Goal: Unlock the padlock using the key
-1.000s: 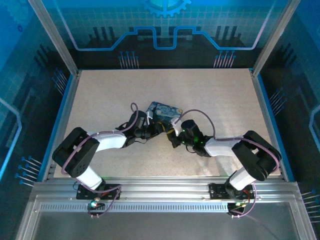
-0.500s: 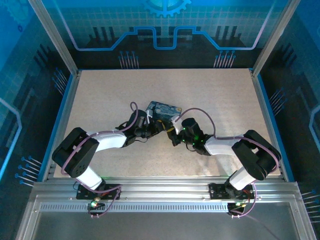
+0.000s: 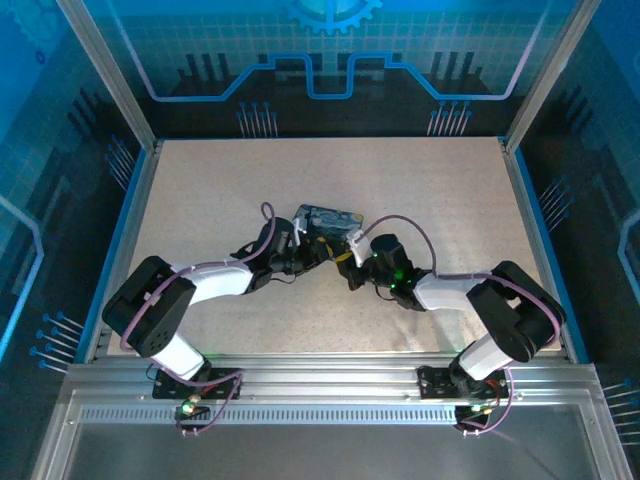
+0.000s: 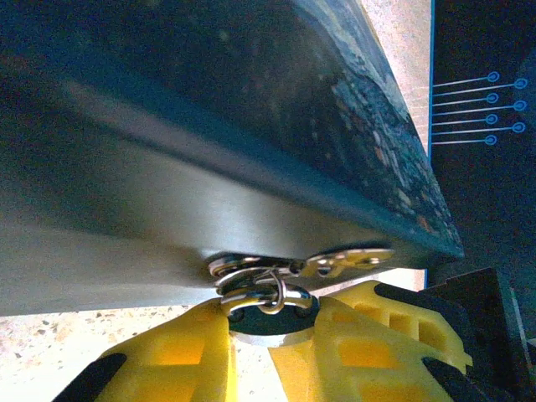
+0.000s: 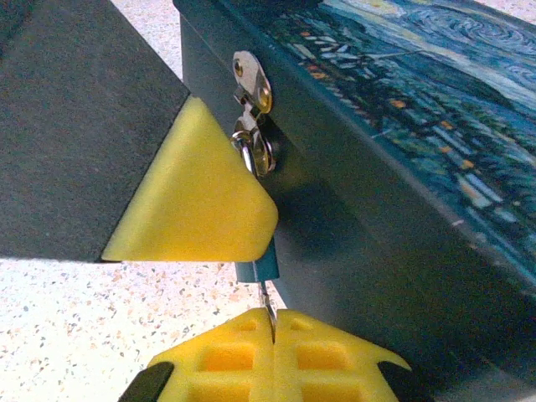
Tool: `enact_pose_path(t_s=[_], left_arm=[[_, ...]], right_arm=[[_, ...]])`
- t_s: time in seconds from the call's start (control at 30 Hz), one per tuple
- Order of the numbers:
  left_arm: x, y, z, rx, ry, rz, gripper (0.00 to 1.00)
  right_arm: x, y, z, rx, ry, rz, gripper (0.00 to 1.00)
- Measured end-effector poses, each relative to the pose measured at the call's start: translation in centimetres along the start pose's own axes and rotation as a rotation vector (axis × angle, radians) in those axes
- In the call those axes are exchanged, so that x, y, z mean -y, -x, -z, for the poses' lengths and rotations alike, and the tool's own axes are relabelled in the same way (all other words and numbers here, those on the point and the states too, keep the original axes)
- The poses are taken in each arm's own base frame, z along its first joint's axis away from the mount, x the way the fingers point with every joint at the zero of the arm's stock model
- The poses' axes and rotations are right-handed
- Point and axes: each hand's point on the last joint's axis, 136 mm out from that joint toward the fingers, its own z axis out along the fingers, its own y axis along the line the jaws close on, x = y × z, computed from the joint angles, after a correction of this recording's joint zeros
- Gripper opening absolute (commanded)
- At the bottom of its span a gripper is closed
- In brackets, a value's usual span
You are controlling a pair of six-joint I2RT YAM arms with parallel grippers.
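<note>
Two robot arms meet at the front wall of a painted blue tin (image 5: 402, 126), where the padlock (image 5: 258, 270) hangs from a silvery hasp (image 5: 251, 79). The left pincer (image 4: 268, 327) is clamped on the padlock's dark body, with the shackle looping through the hasp just beyond its yellow tips. The right pincer (image 5: 274, 328) is pressed together on the key (image 5: 267, 303), a thin dark sliver standing straight out of its tips. The padlock's bluish underside sits directly ahead of that pincer, touching the key's far end, above the speckled surface (image 5: 100, 318).

The work appears to be at its midpoint: the lock is steadied and the key is gripped and lined up at the keyhole. How deep the key sits cannot be told. The shackle looks shut and threaded through the hasp, so seating the key fully, turning it and freeing the shackle all seem left to do.
</note>
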Motion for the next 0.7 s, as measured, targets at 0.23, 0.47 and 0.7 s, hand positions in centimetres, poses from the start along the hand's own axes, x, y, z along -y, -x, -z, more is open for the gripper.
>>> enact_pose_path(t_s=[0.23, 0.47, 0.7], left_arm=[[0.4, -0.1, 0.0, -0.007, -0.016, -0.006, 0.22], [0.5, -0.1, -0.3, -0.004, -0.025, -0.011, 0.22], [0.2, -0.9, -1.4, -0.028, -0.028, 0.000, 0.22]], right_arm=[[-0.1, 0.5, 0.2, 0.019, 0.036, -0.039, 0.00], [-0.1, 0.5, 0.3, 0.020, 0.043, -0.062, 0.00], [0.5, -1.1, 0.6, -0.001, 0.023, -0.074, 0.00]])
